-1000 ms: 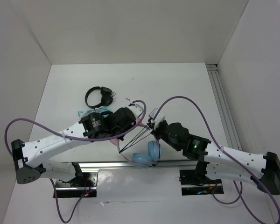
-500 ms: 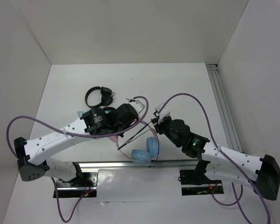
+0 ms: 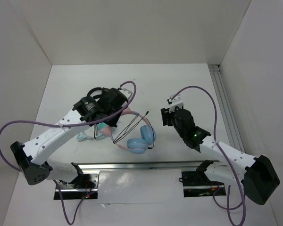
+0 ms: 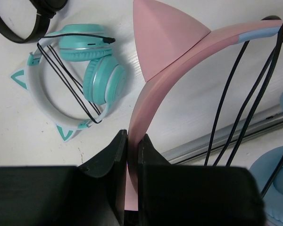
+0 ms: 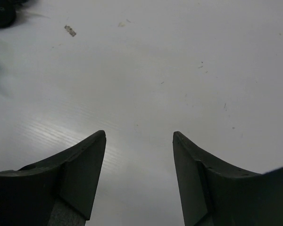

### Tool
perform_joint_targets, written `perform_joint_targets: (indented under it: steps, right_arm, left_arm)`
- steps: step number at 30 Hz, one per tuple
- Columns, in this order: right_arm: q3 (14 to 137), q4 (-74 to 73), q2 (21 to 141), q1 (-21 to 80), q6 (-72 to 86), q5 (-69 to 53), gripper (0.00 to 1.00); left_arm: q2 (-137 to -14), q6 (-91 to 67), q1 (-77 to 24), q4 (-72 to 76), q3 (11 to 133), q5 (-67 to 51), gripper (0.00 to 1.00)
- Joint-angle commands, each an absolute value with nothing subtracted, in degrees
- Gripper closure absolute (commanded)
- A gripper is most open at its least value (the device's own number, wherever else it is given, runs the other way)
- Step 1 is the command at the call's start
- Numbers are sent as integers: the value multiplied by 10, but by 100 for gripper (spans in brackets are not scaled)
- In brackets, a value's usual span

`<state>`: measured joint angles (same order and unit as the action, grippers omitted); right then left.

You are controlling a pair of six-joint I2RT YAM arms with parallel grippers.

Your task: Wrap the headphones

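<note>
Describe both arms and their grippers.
The left arm and right arm: white links, black joint housings and bases. A purple cable loops along each. The left gripper and right gripper have dark, wedge-shaped fingers. A green light glows on the right arm.

The left arm (image 3: 49, 137) and right arm (image 3: 226, 153) have white shells, round black joint housings and black bases. A purple cable (image 3: 194, 87) trails along each. The fingers (image 5: 80, 174) are dark wedges.
</note>
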<state>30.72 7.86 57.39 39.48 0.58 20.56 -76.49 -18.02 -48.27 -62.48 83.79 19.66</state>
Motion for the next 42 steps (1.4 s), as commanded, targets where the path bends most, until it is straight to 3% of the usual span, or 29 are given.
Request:
perform_joint_targets:
  steps: [1, 10, 11, 12, 13, 14, 19, 26, 36, 42]
  right_arm:
    - [311, 87, 578, 367, 57, 192, 33]
    - [372, -9, 542, 313, 154, 249, 24]
    - [381, -16, 535, 313, 154, 241, 21]
    - [387, -32, 528, 313, 154, 241, 11]
    - [394, -44, 522, 313, 154, 241, 11]
    - [402, -56, 511, 313, 154, 241, 0]
    - [470, -146, 498, 308, 181, 223, 0]
    - [475, -160, 435, 308, 194, 110, 0]
    - [469, -194, 388, 308, 167, 118, 0]
    - [464, -200, 383, 308, 161, 118, 0]
  left_arm:
    - [-762, -185, -439, -585, 867, 134, 100]
    - [-916, -203, -359, -497, 958, 80, 100]
    - [-935, -210, -352, -489, 971, 80, 100]
    - [-952, -215, -338, -463, 981, 85, 100]
    - [-966, -221, -330, -448, 994, 85, 100]
    - [-982, -227, -321, -438, 1004, 96, 100]
    - [-1076, -263, -269, -337, 1020, 85, 100]
    - [-1172, -247, -219, -205, 1005, 7, 100]
    - [-1294, -257, -207, -251, 1111, 40, 100]
    - [-1293, -301, -207, -258, 1087, 83, 100]
